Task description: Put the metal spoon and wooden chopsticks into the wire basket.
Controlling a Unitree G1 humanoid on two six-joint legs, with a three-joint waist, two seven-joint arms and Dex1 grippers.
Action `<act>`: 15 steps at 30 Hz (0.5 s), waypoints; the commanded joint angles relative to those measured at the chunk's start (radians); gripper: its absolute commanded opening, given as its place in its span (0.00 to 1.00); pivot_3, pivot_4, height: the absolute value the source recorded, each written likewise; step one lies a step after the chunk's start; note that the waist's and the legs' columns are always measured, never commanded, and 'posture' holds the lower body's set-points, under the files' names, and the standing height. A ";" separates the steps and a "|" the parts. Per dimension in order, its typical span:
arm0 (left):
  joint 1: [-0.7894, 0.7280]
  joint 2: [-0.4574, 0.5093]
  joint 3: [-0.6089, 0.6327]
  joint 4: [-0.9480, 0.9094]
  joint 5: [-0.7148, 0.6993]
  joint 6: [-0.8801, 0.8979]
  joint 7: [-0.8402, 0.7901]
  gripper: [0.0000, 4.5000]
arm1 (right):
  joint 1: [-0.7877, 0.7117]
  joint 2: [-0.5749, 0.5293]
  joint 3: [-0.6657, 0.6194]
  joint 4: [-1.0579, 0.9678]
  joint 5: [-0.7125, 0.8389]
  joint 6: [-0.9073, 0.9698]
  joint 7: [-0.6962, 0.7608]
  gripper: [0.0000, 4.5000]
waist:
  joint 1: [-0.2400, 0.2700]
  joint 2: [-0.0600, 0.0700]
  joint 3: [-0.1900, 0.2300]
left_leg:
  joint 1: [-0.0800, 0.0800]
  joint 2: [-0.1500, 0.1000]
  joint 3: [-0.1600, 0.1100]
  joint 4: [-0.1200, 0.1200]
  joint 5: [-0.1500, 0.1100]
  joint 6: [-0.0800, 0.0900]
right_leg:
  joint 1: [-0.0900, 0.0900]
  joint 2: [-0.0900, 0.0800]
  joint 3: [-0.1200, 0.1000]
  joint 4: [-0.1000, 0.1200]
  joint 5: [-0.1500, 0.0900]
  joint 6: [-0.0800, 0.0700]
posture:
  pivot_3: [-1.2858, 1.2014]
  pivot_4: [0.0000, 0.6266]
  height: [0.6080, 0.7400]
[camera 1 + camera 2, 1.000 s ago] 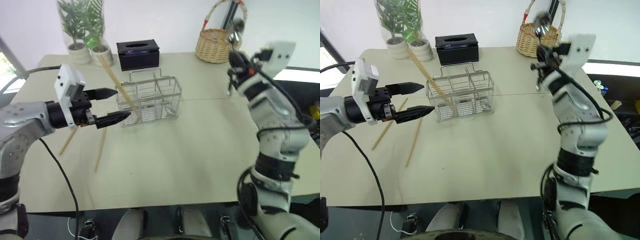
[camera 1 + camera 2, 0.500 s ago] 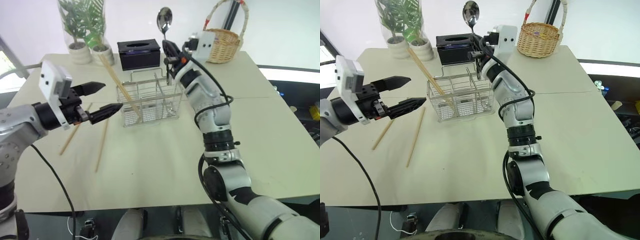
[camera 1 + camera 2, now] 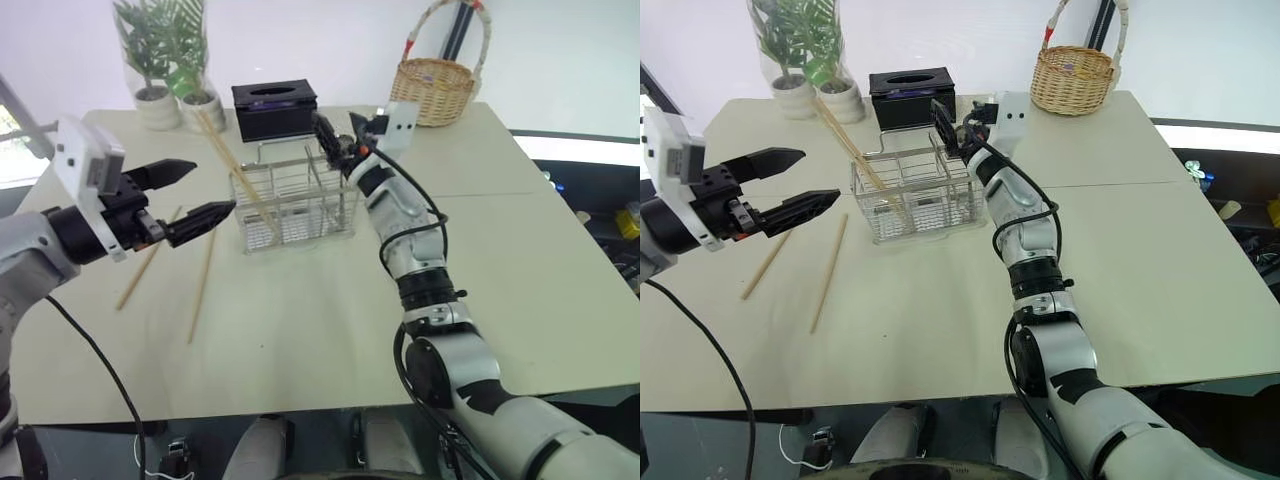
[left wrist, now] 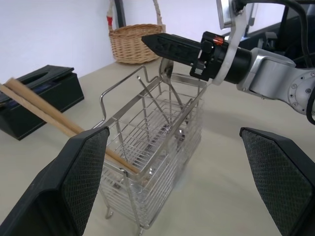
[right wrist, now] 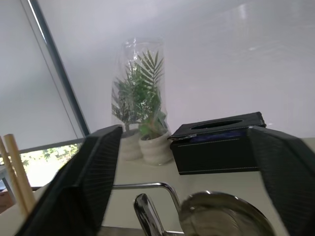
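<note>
Right hand [image 3: 335,133] now lower, opened.

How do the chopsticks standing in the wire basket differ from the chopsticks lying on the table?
The chopsticks in the wire basket lean steeply inside the left end of the wire basket, tips rising above its rim. The chopsticks on the table lie flat, apart from each other, left of the basket. Both pairs are long, thin, light-tan wood.

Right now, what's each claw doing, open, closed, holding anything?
Left claw: open, holding nothing.
Right claw: open above the wire basket, holding nothing.
</note>
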 commanded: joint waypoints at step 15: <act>-0.231 0.077 -0.116 0.540 0.295 -0.018 0.127 1.00 | 0.169 -0.733 -0.136 -0.746 0.437 0.585 0.512 0.98 | 0.008 -0.005 -0.002 | 0.001 0.001 0.000 -0.002 -0.001 0.002 | 0.005 0.001 -0.001 -0.009 0.000 0.001 | 0.52 0.24 0.32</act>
